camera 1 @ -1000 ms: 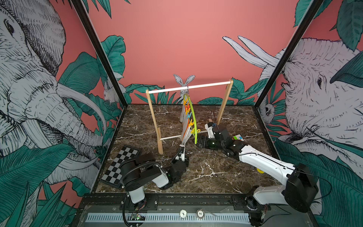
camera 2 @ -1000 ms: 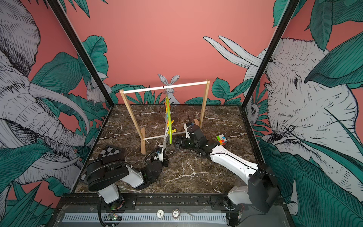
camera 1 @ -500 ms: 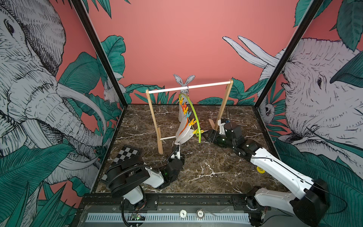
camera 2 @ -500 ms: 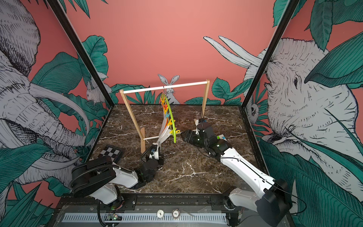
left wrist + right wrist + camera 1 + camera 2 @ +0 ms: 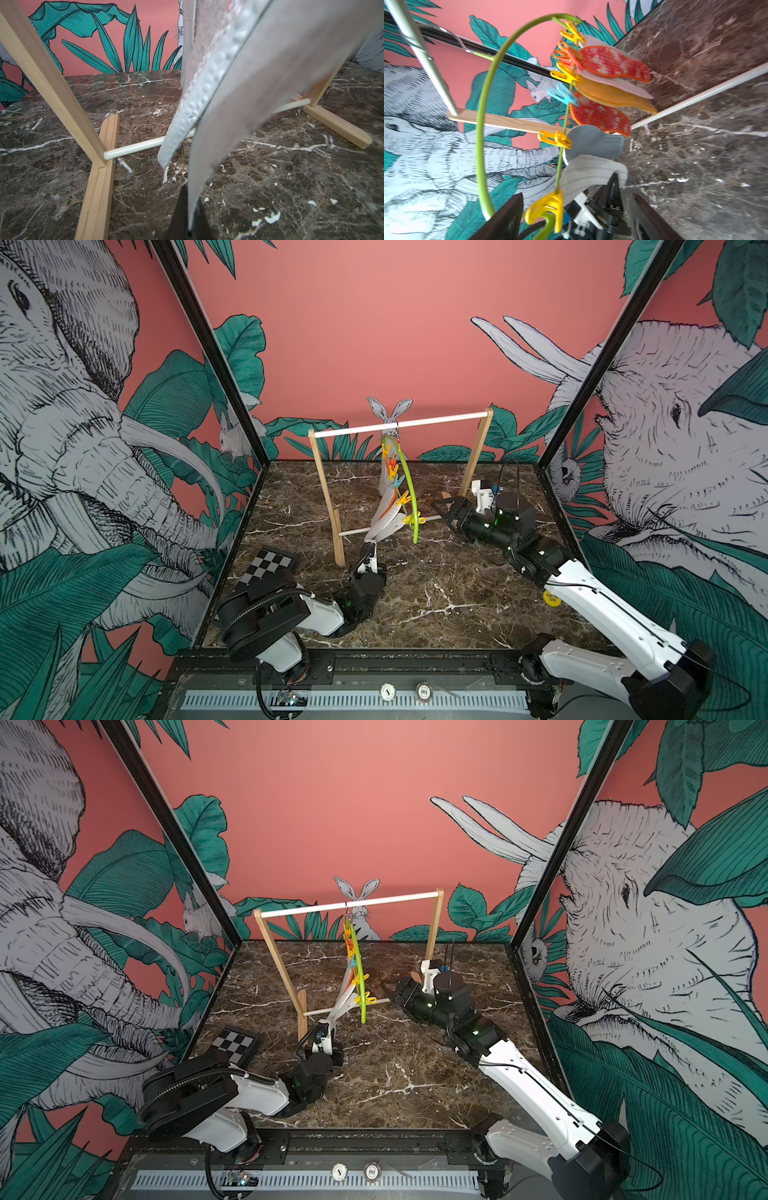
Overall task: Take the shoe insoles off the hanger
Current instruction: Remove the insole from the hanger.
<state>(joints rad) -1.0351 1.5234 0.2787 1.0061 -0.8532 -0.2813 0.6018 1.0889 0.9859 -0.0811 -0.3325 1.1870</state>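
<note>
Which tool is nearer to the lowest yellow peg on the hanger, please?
Right. The open right tool faces the peg at close range; the left tool is lower, across the hanger, shut on a striped insole.

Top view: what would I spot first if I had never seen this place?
Probably the lime-green hanger, dangling from the wooden rack mid-table, its bright pegs holding foot-shaped pads like the red-orange insole. Next, the left pincer, shut on the low tip of a pale insole that slants down towards it. The right pincer gapes open beside the hanger's lower end.
</note>
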